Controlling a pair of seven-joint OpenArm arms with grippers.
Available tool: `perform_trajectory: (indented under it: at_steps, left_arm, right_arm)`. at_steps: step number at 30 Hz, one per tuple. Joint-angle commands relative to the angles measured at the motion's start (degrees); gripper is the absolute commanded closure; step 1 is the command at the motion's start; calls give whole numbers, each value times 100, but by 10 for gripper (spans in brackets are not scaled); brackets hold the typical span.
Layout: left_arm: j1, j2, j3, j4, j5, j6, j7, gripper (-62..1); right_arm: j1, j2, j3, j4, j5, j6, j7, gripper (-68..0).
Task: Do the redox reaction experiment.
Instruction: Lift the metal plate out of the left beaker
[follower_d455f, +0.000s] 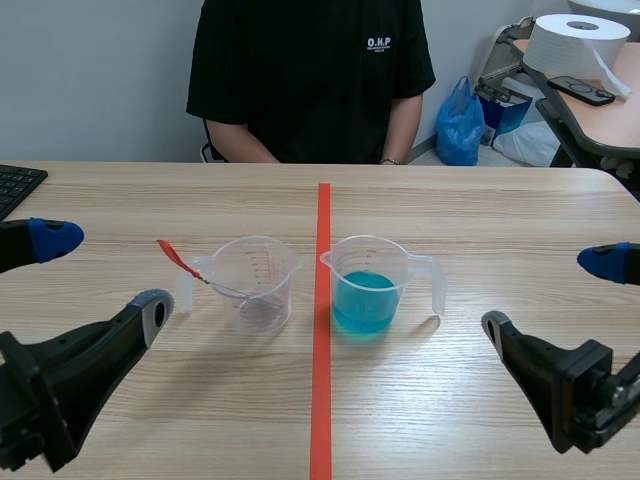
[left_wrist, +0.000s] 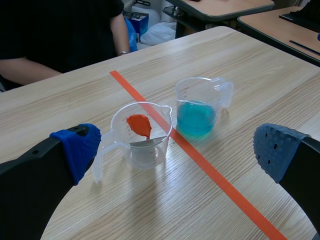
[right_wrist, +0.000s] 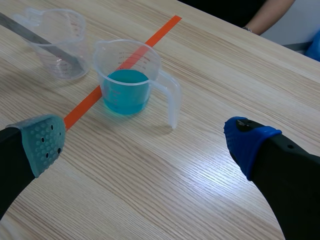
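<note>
One clear cup (follower_d455f: 392, 258) holds blue liquid (follower_d455f: 362, 298).

Grey wall (follower_d455f: 90, 70); wooden table (follower_d455f: 500, 210); side desk (follower_d455f: 615, 120) bearing paper roll (follower_d455f: 575, 45); blue bag (follower_d455f: 460, 125) on floor.

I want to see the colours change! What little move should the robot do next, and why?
Probably the right pincer should ease toward the handle of the cup of blue liquid. That pincer is open and empty, and the handle sticks out toward the right arm, so it looks easy to grab.
</note>
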Motion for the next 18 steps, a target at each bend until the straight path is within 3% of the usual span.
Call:
perform_trajectory:
  at_steps: [1, 9, 18]
  left_arm:
    - [-2, 13, -26, 90, -39, 0, -81, -623]
    - [-2, 13, -26, 90, -39, -2, -57, -623]
    - [-2, 11, -26, 90, -35, 0, -74, -623]
  right_arm:
    - [4, 11, 39, 109, 44, 2, 103, -679]
    - [306, 11, 28, 109, -136, 74, 74, -679]
    - [1008, 13, -317, 109, -623, 636, 52, -679]
